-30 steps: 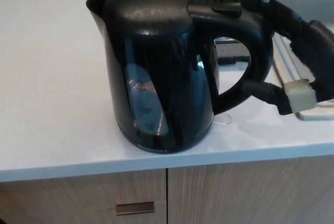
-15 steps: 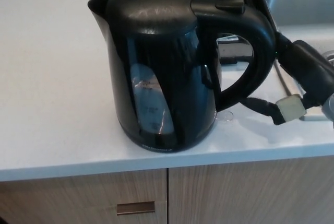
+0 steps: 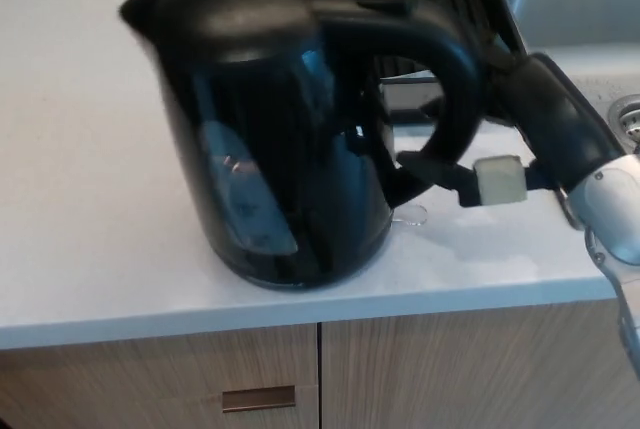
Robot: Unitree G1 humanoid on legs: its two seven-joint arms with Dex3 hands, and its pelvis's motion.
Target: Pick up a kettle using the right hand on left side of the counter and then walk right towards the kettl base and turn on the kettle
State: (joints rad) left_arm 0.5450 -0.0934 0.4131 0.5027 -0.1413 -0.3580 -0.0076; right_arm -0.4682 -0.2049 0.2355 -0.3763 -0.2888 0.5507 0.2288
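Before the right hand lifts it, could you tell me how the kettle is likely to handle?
The kettle looks rigid, but probably slippery given its glossy body. It is tall, so it may tip; it looks tilted now. The right hand is still closing on only the handle, so it may swing.

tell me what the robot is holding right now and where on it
The right hand is still closing on the black kettle at its handle, fingers hooked through the loop near the lower end. The left hand is not in view.

White counter (image 3: 80,199) carries the blurred, seemingly tilted black kettle (image 3: 270,139).
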